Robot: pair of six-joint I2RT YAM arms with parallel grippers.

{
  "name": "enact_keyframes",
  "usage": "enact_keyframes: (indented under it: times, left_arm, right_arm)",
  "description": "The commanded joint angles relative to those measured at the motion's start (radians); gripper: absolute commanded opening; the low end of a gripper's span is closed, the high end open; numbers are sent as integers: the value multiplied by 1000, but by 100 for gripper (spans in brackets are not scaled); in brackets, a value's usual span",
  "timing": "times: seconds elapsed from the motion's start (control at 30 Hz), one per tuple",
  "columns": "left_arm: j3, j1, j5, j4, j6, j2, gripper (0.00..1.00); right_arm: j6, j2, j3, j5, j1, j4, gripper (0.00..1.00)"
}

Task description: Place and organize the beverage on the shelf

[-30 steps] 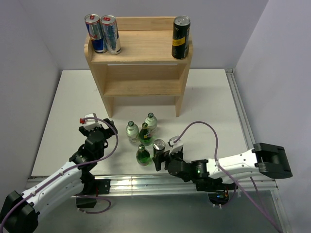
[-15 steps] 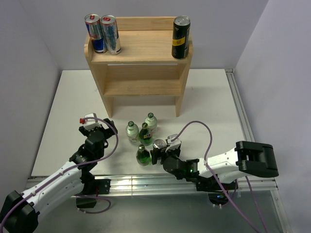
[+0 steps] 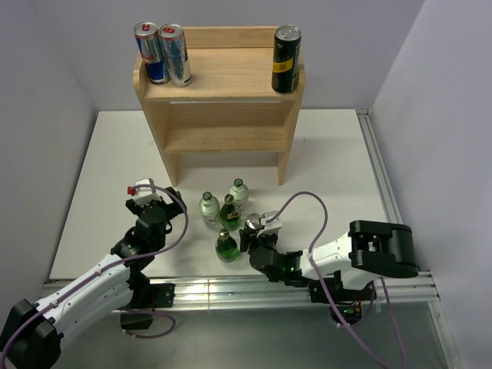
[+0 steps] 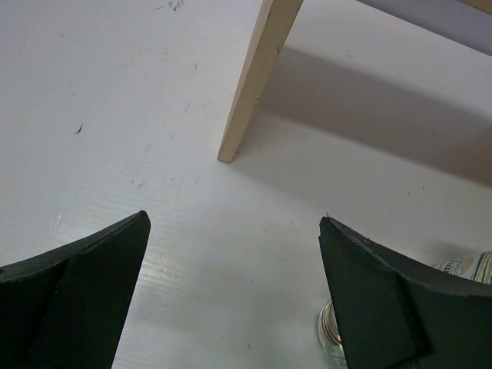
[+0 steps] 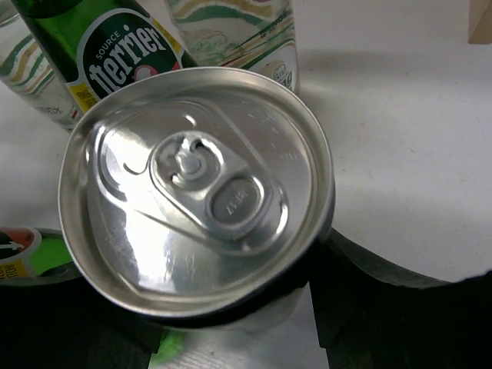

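The light-wood shelf point(image 3: 223, 77) stands at the back with two tiers. On its top are two blue-and-silver cans point(image 3: 147, 52) and a black-and-yellow can point(image 3: 286, 59). A silver-topped can point(image 3: 251, 227) stands on the table by several bottles, among them a green Perrier bottle point(image 3: 228, 211). My right gripper point(image 3: 252, 237) is shut on that can. In the right wrist view the can's lid point(image 5: 196, 188) fills the frame and the black fingers point(image 5: 361, 288) press its sides below the rim. My left gripper point(image 3: 163, 198) hangs open over bare table point(image 4: 234, 292), left of the bottles.
Two clear bottles point(image 3: 209, 209) point(image 3: 239, 194) and a green one point(image 3: 226, 246) crowd the held can. The shelf's left leg point(image 4: 254, 84) shows ahead of the left gripper, with a clear bottle point(image 4: 465, 265) at its right finger. Walls close in on both sides.
My right arm slid left until its fingers came round the silver-topped can, then the jaws closed on it. The left arm stayed still and open.
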Motion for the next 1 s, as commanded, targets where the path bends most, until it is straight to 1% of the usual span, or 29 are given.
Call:
enact_keyframes:
  times: [0.0, 0.03, 0.07, 0.1, 0.17, 0.2, 0.23, 0.27, 0.3, 0.33, 0.37, 0.4, 0.43, 0.47, 0.5, 0.57, 0.6, 0.67, 0.7, 0.77, 0.8, 0.87, 0.9, 0.97]
  left_arm:
    - [45, -2, 5, 28, 2, 7, 99]
    - [47, -2, 5, 27, 2, 9, 99]
    - [45, -4, 6, 28, 2, 7, 99]
    - [45, -4, 5, 28, 2, 6, 99]
    - [47, -2, 5, 27, 0, 4, 99]
    - [45, -1, 0, 24, -3, 4, 99]
    - [47, -2, -1, 22, -1, 4, 99]
    - [45, -2, -1, 27, -3, 3, 99]
    - [45, -2, -3, 25, -3, 3, 99]
    - [44, -2, -4, 24, -4, 1, 99]
    - [42, -2, -6, 25, -6, 0, 99]
    - [42, -1, -7, 27, -8, -5, 99]
    - [41, -2, -8, 27, -8, -6, 99]
    - [39, -2, -8, 25, -8, -10, 99]
    - [38, -1, -8, 27, -8, -11, 99]
    - [38, -2, -9, 25, -11, -11, 99]
    - [36, -2, -11, 25, -11, -14, 99]
    - [36, -2, -12, 22, -12, -14, 99]
    - [38, -2, -11, 24, -11, -16, 99]
    - [38, -2, -9, 25, -9, -14, 99]
    - [38, -2, -8, 25, -9, -11, 99]
    - [39, -2, -8, 27, -8, -7, 99]
    - [42, -2, -8, 27, -9, -3, 99]
    - [42, -2, -8, 25, -11, -5, 99]
  right_arm:
    - [78, -46, 41, 69, -2, -173, 0]
    - [129, -107, 56, 89, 3, -245, 0]
    - [153, -144, 96, 130, 19, -401, 0]
    - [206, -219, 122, 152, 26, -489, 0]
    - [216, -296, 205, 178, 39, -679, 0]
    - [195, -363, 266, 191, 38, -723, 0]
    - [162, -395, 295, 191, 38, -757, 0]
    - [117, -420, 323, 188, 39, -754, 0]
    - [11, -455, 355, 183, 36, -748, 0]
    - [-37, -463, 430, 186, 33, -745, 0]
    - [-139, -465, 472, 188, 27, -728, 0]
    - [-186, -459, 560, 188, 23, -720, 0]
    - [-238, -450, 602, 180, 16, -705, 0]
    - [-332, -427, 642, 163, 6, -661, 0]
    - [-370, -413, 726, 122, -31, -648, 0]
    - [-428, -379, 818, 76, -74, -639, 0]
    - [-472, -342, 913, 41, -97, -642, 0]
    - [-558, -281, 999, 7, -158, -621, 0]
    - [-579, -259, 1091, -9, -177, -622, 0]
    - [-628, -209, 1193, -65, -233, -657, 0]
    - [-638, -157, 1295, -78, -252, -672, 0]
    - [-671, -76, 1397, -108, -302, -723, 0]
    - [-683, -51, 1488, -116, -318, -735, 0]
    - [-718, 16, 1572, -127, -348, -762, 0]
